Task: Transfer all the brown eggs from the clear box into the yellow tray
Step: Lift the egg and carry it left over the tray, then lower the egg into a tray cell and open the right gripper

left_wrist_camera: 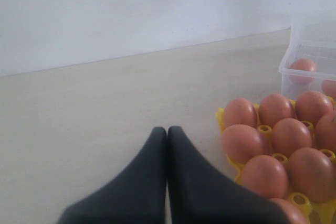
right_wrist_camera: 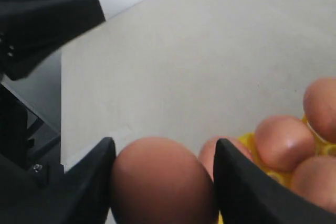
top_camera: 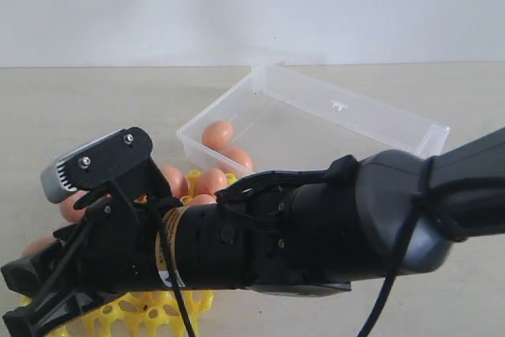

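My right gripper (right_wrist_camera: 165, 145) is shut on a brown egg (right_wrist_camera: 163, 182), with a finger pressed to each side of it. Its arm (top_camera: 316, 226) reaches across to the lower left, over the yellow tray (top_camera: 150, 317). Several brown eggs (left_wrist_camera: 286, 136) sit in the tray's cups (left_wrist_camera: 221, 115). The clear box (top_camera: 379, 120) stands behind the tray and holds two visible eggs (top_camera: 218, 133). My left gripper (left_wrist_camera: 167, 129) is shut with nothing in it, over bare table beside the tray. Most of the tray is hidden by the right arm in the exterior view.
The pale tabletop (left_wrist_camera: 105, 108) runs back to a white wall. The box is open at the top. A dark piece of arm structure (right_wrist_camera: 47, 19) stands beyond the held egg in the right wrist view.
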You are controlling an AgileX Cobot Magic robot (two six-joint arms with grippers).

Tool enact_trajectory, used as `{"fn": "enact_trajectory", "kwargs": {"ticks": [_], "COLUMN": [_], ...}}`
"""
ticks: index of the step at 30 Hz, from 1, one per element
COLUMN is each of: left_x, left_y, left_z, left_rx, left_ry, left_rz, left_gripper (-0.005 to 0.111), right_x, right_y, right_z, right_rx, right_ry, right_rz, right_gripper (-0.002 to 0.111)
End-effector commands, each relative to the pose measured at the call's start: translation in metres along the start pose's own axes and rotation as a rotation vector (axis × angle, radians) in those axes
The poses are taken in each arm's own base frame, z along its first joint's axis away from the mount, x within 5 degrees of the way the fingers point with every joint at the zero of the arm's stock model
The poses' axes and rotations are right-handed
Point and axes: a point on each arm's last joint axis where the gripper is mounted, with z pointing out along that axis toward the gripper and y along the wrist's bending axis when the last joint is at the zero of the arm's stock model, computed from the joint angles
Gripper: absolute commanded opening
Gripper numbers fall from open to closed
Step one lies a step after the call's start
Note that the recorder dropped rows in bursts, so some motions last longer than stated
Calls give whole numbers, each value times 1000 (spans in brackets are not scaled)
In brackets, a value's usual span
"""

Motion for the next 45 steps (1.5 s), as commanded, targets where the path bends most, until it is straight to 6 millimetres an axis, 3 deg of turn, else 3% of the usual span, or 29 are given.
{"fn": "enact_trajectory", "kwargs": {"ticks": [1,7,10,29,33,37,45], "left_x": [0,0,0,0,0,0,0], "left_y": [0,0,0,0,0,0,0], "left_z": [0,0,0,0,0,0,0], "left_rx": [6,6,6,6,6,6,6], "left_ry": [-8,-8,-8,-8,-8,-8,-8], "left_rz": [1,1,1,1,1,1,1], "left_gripper": [-4,-4,-4,-4,-4,-4,-4], "right_x": [13,29,27,27,28,30,29], "right_y": [-9,-23,-25,-29,-31,-34,-33], "right_z": [5,24,34,35,34,34,34], "right_rx": [3,53,39,79,99,131,121], "right_ry": [28,99,92,145,151,180,166], "right_rz": [28,25,1,-256,-239,-230,-227], "right_gripper": [0,0,0,1,15,41,43]}}
